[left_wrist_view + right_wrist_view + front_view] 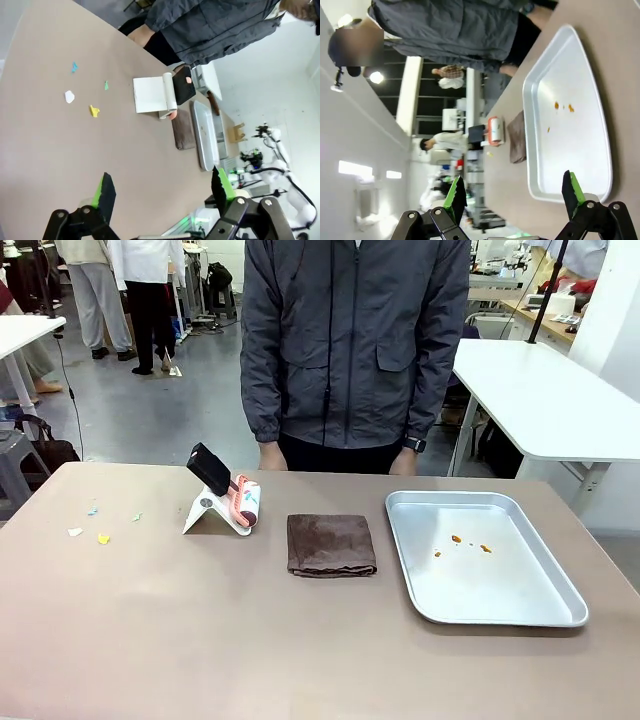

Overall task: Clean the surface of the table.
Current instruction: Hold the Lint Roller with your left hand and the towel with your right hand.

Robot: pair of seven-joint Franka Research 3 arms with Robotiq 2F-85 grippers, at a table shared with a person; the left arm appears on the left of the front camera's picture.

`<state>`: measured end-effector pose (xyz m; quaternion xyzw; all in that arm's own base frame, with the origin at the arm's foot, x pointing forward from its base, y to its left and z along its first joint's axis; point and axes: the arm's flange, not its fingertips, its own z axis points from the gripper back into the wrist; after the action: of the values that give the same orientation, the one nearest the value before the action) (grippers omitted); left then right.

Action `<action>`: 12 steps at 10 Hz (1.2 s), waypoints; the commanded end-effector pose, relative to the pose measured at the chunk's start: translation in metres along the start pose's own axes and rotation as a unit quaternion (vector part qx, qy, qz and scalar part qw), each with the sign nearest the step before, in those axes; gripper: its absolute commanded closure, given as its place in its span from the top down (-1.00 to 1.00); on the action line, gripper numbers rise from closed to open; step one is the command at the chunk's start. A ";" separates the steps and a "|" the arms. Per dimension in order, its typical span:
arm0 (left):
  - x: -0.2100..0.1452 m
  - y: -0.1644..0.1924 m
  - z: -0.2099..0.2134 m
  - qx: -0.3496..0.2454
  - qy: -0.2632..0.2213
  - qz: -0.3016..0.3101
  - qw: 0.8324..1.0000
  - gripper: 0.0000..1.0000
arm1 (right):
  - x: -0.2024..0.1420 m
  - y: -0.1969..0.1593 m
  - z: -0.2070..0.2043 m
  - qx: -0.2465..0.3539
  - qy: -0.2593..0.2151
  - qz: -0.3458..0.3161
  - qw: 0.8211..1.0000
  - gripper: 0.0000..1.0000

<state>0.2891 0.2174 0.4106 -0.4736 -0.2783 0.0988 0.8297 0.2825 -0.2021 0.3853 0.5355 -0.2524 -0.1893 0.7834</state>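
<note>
The table is a wide taupe-brown top. What needs clearing off it lies near its left edge: four paper scraps, one blue, one green, one white and one yellow, loosely grouped and apart from one another.

One lint roller leans on one white stand just right of the scraps, toward the far edge. Its drum runs roughly from far edge to near edge, and its black handle slants up and to the left.

One folded brown cloth lies flat at mid-table, between the roller and one silver tray on the right half. The tray holds three orange crumbs, and perhaps a paler speck too small to be sure of.

The left gripper hangs above the table's near-left part with its green-padded fingers spread wide and nothing between them. The scraps and roller lie ahead of it, so the left arm is probably nearer both. The right gripper is likewise spread and empty, over the tray's side.
</note>
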 end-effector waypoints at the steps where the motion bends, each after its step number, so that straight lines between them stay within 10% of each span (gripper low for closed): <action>1: 0.026 -0.056 -0.025 0.047 0.036 -0.036 0.998 1.00 | -0.041 0.061 -0.046 -0.061 -0.027 0.100 0.993 1.00; 8: 0.073 -0.168 -0.203 0.136 0.220 -0.154 0.954 1.00 | -0.082 0.186 -0.280 -0.173 0.184 0.301 0.920 1.00; 12: 0.070 -0.171 -0.259 0.151 0.279 -0.179 0.931 1.00 | -0.129 0.193 -0.379 -0.287 0.224 0.176 0.915 1.00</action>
<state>0.4696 -0.0343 0.4740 -0.3021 -0.1020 -0.1480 0.9362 0.3986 0.2075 0.4143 0.2679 -0.1331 0.0636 0.9521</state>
